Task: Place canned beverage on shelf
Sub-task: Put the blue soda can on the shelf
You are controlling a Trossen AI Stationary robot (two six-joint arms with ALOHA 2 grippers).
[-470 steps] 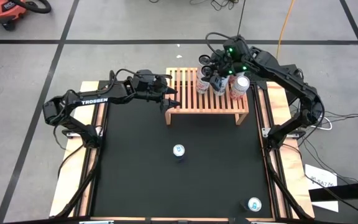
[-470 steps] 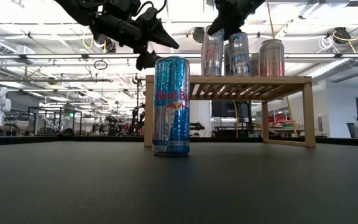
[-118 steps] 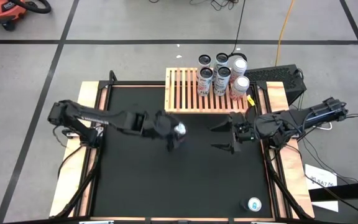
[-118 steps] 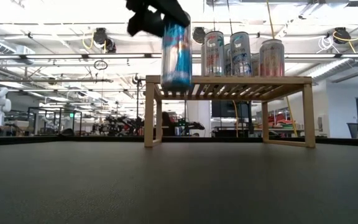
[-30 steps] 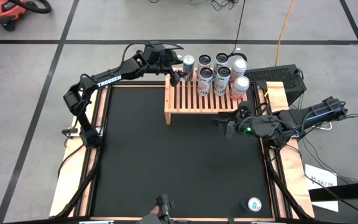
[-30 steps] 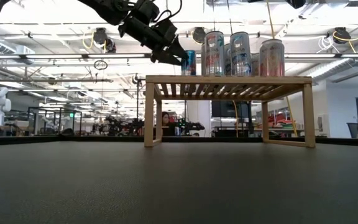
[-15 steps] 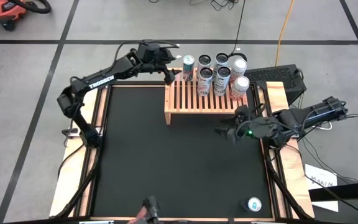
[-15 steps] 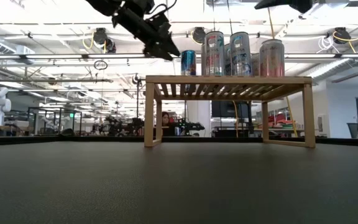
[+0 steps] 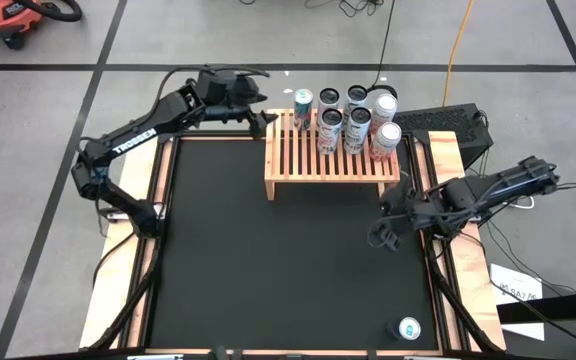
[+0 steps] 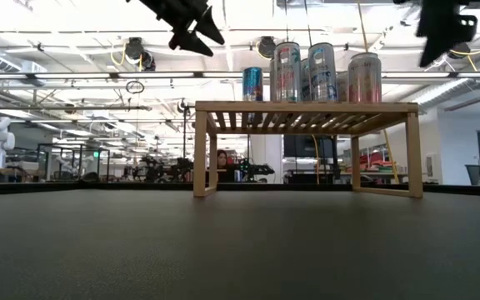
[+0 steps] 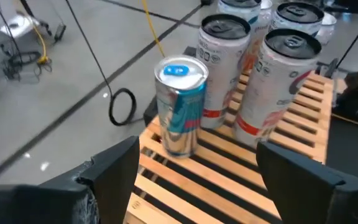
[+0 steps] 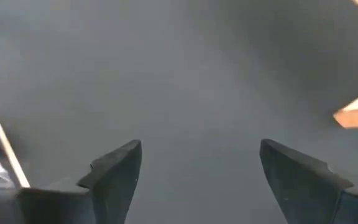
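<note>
The light-wood shelf [image 9: 333, 165] stands at the table's far edge. A blue-and-silver can [image 9: 303, 101] [image 11: 180, 106] stands upright on its base on the slats at the shelf's far left corner. Several white cans [image 9: 356, 124] stand beside it on the slats. My left gripper [image 9: 260, 114] [image 11: 197, 168] hovers open just left of the shelf, above slat height, a short way from the blue can. My right gripper [image 9: 382, 236] [image 12: 201, 168] hangs open over the black mat near the table's right edge, pointing steeply down with nothing between its fingers.
Another can [image 9: 409, 328] stands on the mat at the near right corner. A black box [image 9: 448, 120] lies behind the shelf's right end. The black mat [image 9: 288, 270] in front of the shelf is free room.
My left gripper has drawn back from the blue can toward the table's left edge and risen, staying open. The can has moved from the mat onto the shelf. My right gripper has tipped from nearly level to steeply downward and shifted toward the near edge.
</note>
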